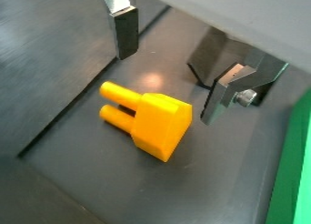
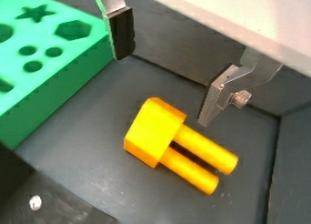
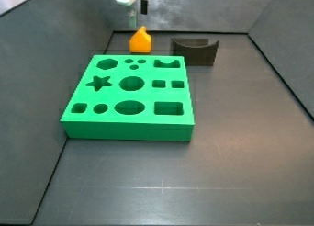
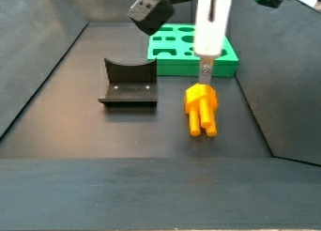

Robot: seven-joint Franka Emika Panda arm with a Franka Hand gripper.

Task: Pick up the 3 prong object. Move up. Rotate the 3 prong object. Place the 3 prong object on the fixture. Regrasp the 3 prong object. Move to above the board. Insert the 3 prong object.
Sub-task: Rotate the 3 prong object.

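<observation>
The pincer (image 2: 170,68) hung wide open just above the yellow plug (image 2: 176,146), which lay flat on the floor below it, between the green board (image 4: 189,39) and the end wall; it should descend straight, fingers straddling the blocky body

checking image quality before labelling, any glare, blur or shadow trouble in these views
In a wrist view a bright glare spot sits on the floor beside the orange piece; both wrist views are soft, the tool open above the piece. In a side view the tool is washed out by glare at the top edge. In the other side view the fixture is dark but readable.
</observation>
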